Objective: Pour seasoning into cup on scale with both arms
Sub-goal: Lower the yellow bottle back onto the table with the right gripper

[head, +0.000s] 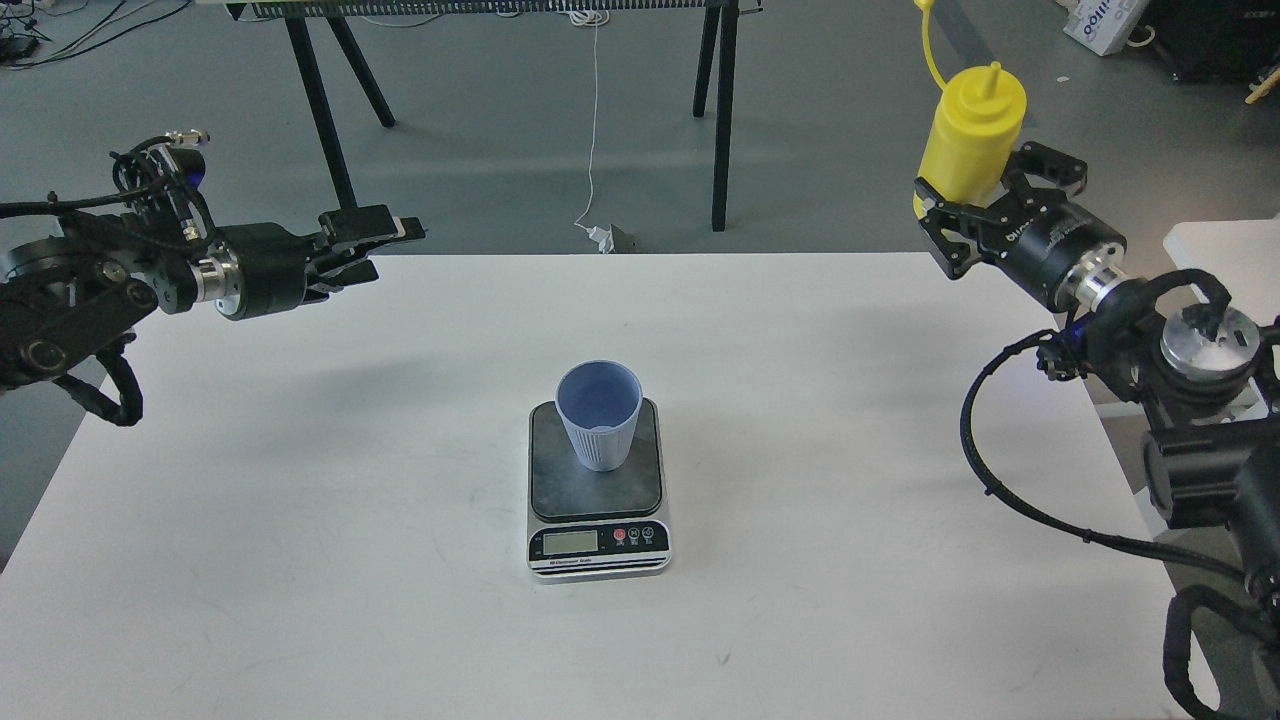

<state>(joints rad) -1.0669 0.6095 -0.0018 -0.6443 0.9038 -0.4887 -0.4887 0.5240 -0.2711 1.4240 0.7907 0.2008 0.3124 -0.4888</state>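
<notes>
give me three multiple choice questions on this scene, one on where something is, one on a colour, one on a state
1. Where is the cup?
A. on the scale's platform
B. on the bare table
C. in the left gripper

2. What colour is the squeeze bottle?
A. red
B. yellow
C. green

3. How is the bottle held?
A. lying on the table
B. upright in the right gripper, off the table
C. tipped over the cup

Answers:
1. A, the cup stands on the dark platform of the scale.
2. B, its body and nozzle are yellow.
3. B, the right gripper grips its lower body, nozzle up; the left gripper holds nothing.
</notes>
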